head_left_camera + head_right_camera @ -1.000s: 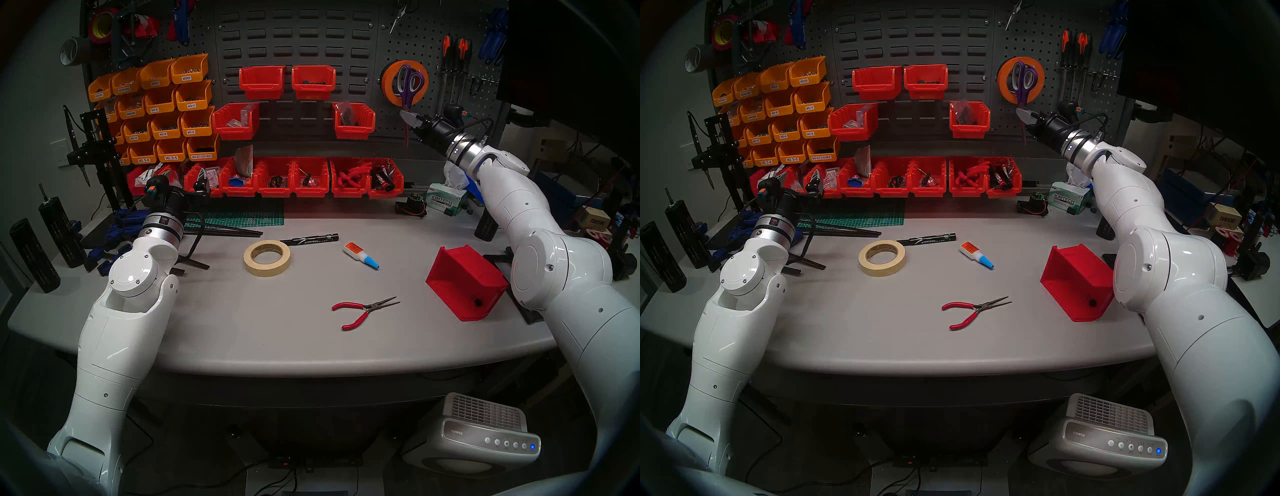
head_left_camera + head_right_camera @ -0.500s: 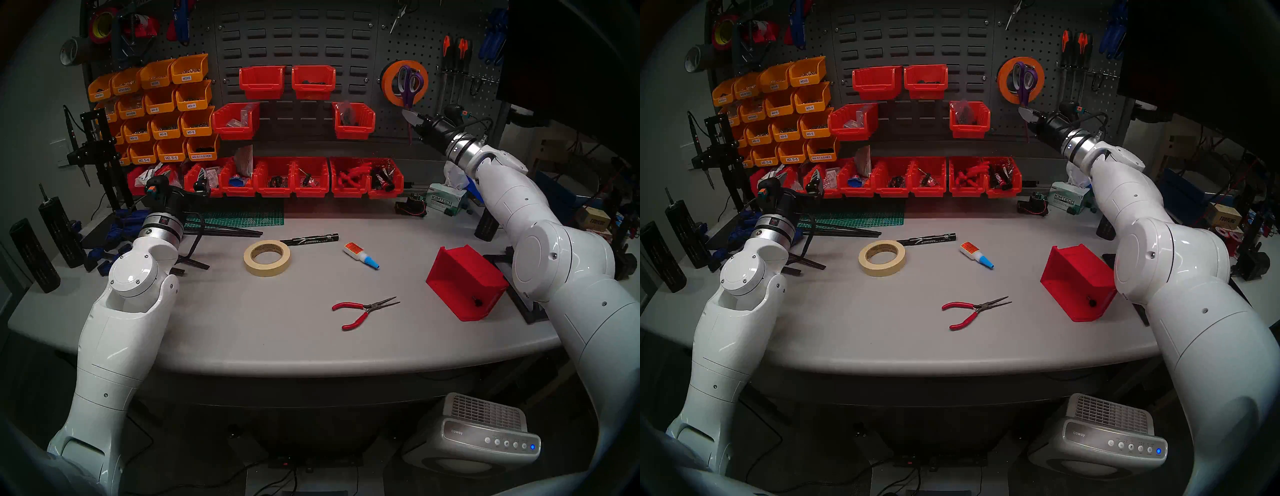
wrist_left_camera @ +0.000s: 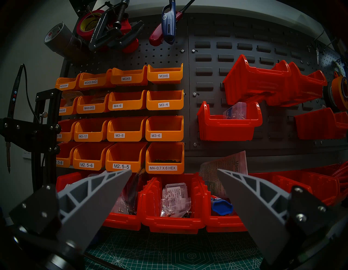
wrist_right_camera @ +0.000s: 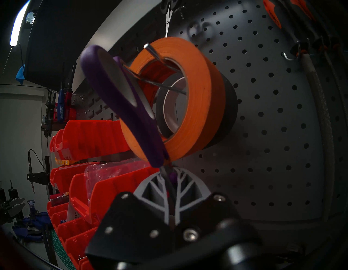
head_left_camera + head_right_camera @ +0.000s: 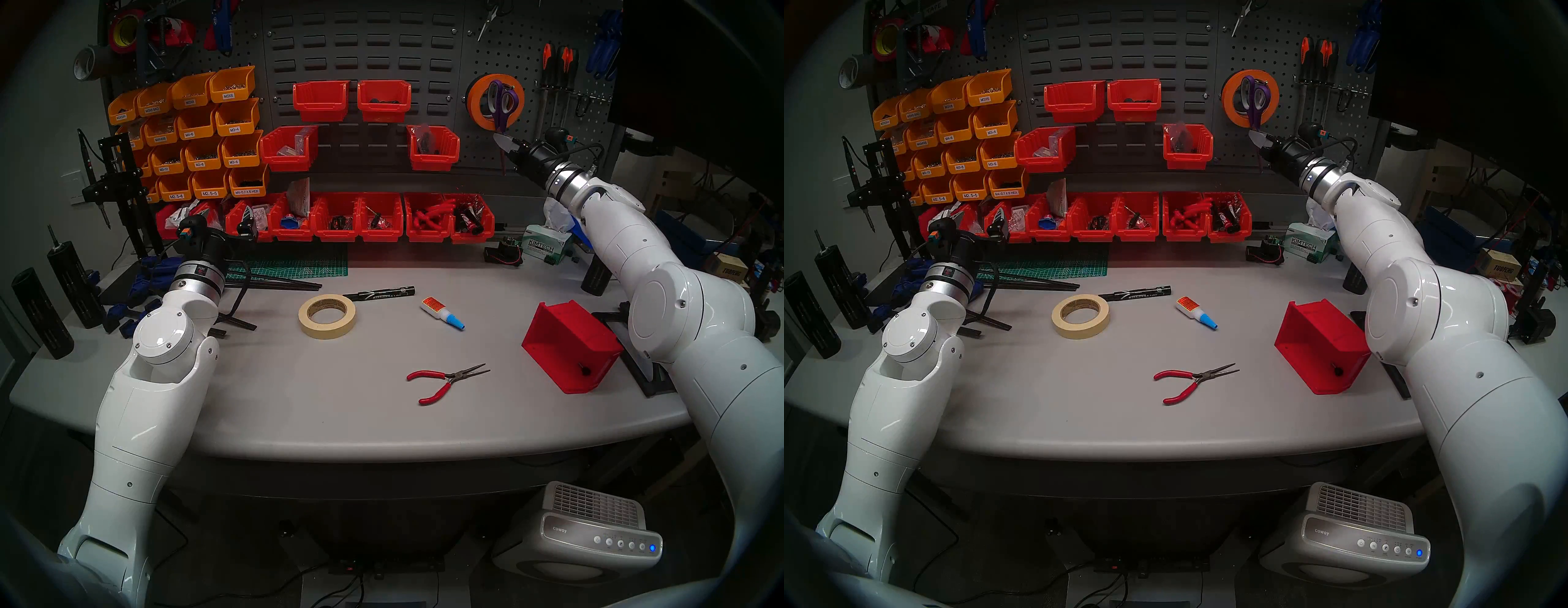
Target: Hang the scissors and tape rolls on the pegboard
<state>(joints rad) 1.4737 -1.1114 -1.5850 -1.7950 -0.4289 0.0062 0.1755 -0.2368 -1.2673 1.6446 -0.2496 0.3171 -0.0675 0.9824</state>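
The purple-handled scissors (image 5: 502, 102) (image 5: 1254, 99) (image 4: 120, 98) hang handles up against the pegboard (image 5: 526, 55) (image 4: 273, 132). My right gripper (image 5: 500, 140) (image 5: 1255, 138) (image 4: 169, 173) is shut on their blades just below the handles. The handle loops lie in front of the orange tape roll (image 5: 474, 102) (image 4: 197, 94), which hangs on a wire hook (image 4: 147, 47) with the black roll (image 4: 229, 105) behind it. I cannot tell whether a loop is over the hook. The cream tape roll (image 5: 326, 331) (image 5: 1081, 329) lies flat on the table. My left gripper (image 3: 174, 171) (image 5: 248, 225) is open and empty at the back left.
Red-handled pliers (image 5: 441, 380), a black marker (image 5: 379, 293) and a glue bottle (image 5: 441, 313) lie mid-table. A tipped red bin (image 5: 570, 346) sits by my right arm. Orange-and-black screwdrivers (image 5: 558, 63) hang right of the rolls. Red bins (image 5: 432, 148) hang to the left.
My right gripper, still shut on the scissors, has shifted slightly to the right along the pegboard, and the blades with it. The left arm has not moved.
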